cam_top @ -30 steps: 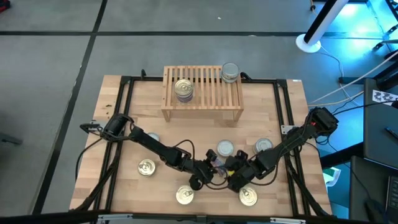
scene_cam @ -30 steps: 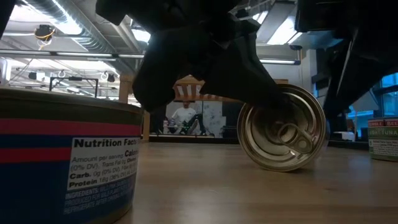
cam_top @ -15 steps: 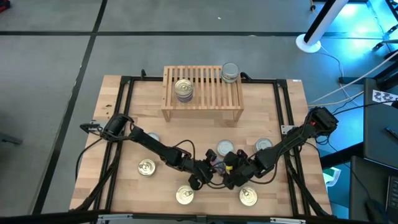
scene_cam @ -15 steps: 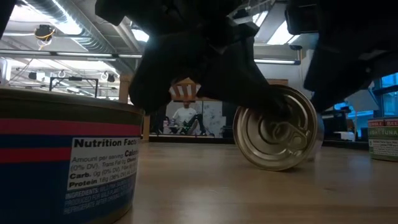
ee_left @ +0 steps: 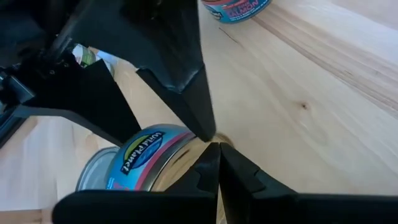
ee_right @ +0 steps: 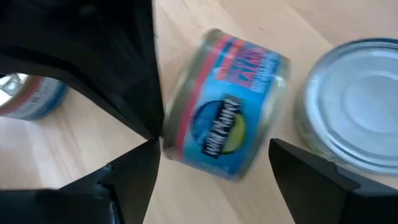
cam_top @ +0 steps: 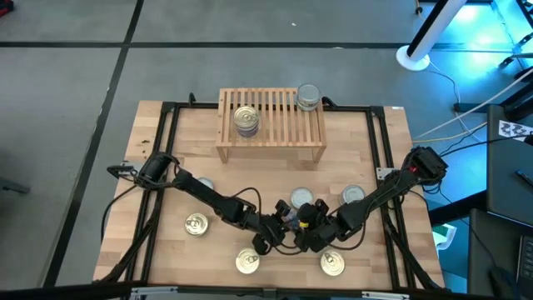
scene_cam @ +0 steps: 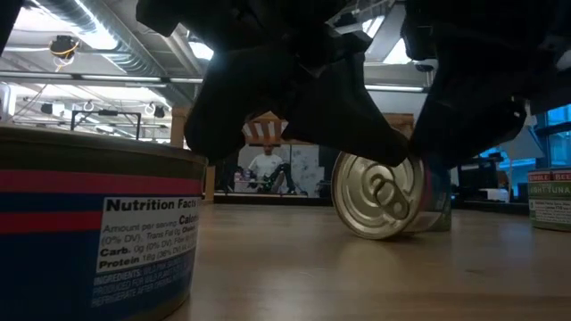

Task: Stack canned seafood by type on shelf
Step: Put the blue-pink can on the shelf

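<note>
My right gripper [ee_right: 211, 155] stood wide around the tipped can [ee_right: 224, 102]; closing off-centre could roll it away.

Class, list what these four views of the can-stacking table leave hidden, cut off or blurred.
- High view: the tipped can is hidden under both pincers.
- Low view: the near can is cut off by the frame; dark arms hide the shelf.
- Right wrist view: that tipped can's label is blurred.

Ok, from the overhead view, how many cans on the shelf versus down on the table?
Cans on the shelf: 2 tops showing
Cans on the table: 7, including one tipped can and one half hidden
Total: 9
</note>
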{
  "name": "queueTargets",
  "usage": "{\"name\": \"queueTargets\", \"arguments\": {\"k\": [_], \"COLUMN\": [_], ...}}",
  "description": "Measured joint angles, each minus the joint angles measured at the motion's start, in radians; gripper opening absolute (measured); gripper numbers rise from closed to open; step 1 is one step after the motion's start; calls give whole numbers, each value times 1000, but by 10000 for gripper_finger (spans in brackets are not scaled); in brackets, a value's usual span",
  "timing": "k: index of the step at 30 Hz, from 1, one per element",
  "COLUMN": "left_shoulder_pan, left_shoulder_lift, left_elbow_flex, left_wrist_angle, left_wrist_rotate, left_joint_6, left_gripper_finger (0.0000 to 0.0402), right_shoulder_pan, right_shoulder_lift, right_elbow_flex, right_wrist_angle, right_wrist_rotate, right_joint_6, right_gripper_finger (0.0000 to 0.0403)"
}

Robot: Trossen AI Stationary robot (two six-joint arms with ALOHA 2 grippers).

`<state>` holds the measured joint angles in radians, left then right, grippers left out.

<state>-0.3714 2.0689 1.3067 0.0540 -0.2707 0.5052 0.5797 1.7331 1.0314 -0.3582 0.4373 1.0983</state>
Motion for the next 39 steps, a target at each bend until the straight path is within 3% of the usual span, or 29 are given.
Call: {"name": "queueTargets", "arguments": {"k": [9,21,39], "left_shoulder_pan": [3,34,32], "left_shoulder_lift": [0,0,0], "left_elbow_flex": [0,0,0], "left_wrist_angle": [-11,-18,-17], "left_wrist_rotate": [0,-1,-4], "left_joint_6": [2,23,75], "left_gripper_finger": [4,4,4], "right_shoulder_pan": [0,0,-6], "right_shoulder_lift": [5,5,5], "right_elbow_flex": [0,0,0], "right_wrist_angle": [18,16,-10], "right_wrist_rotate": [11,112,120], "right_joint_6": [-3,-4,-59], "right_gripper_finger": [302,302,301]}}
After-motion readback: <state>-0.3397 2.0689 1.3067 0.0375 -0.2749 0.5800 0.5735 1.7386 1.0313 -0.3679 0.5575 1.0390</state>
